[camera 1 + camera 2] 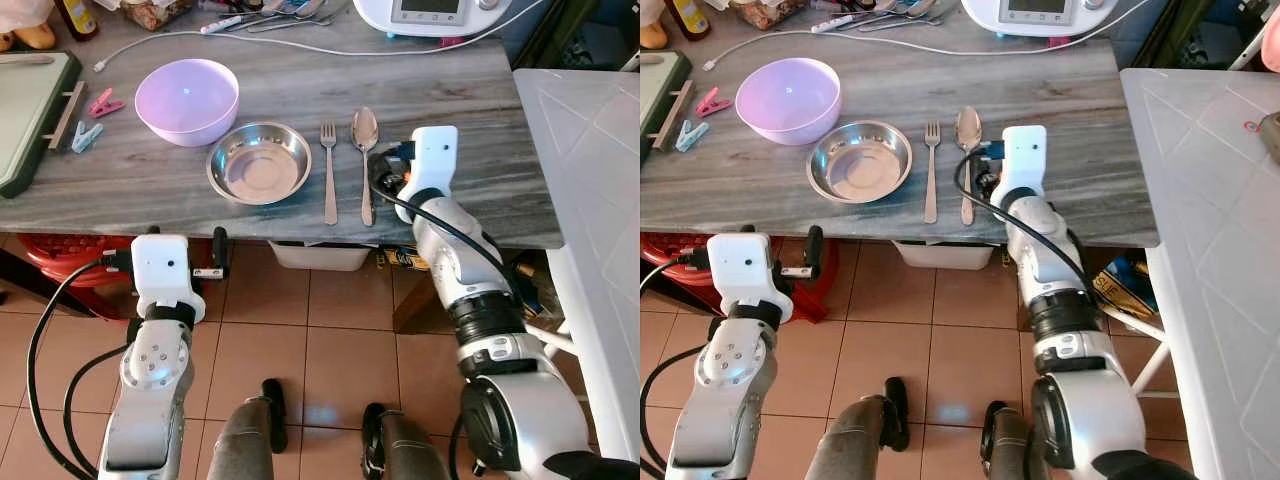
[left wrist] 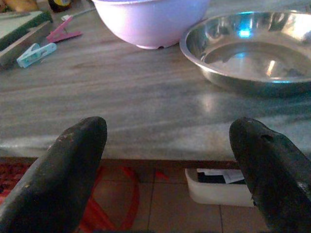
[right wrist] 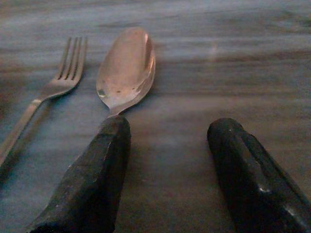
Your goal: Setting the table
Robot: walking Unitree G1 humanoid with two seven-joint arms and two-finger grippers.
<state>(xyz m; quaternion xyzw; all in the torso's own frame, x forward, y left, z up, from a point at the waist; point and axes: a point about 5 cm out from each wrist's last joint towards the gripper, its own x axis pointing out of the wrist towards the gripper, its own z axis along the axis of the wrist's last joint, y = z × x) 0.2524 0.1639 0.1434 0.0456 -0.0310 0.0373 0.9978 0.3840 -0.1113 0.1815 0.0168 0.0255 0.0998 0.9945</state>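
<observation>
On the grey wood-grain table [image 1: 480, 190] a steel bowl [image 1: 259, 162] sits in front of a purple bowl [image 1: 187, 100]. To its right lie a fork [image 1: 329, 170] and a spoon [image 1: 365, 150], side by side. My right gripper [image 3: 170, 128] rests low over the table just right of the spoon, open, nothing between its fingers. One finger [image 3: 104, 160] covers the spoon's handle. My left gripper [image 2: 170, 160] is open below the table's front edge, facing the purple bowl.
A green board [image 1: 30, 110] and two clothes pegs [image 1: 95, 118] lie at the table's left. A white appliance [image 1: 430, 15], a cable [image 1: 250, 40] and loose utensils stand at the back. A white table [image 1: 590, 200] adjoins on the right. A red stool [image 1: 70, 260] stands underneath.
</observation>
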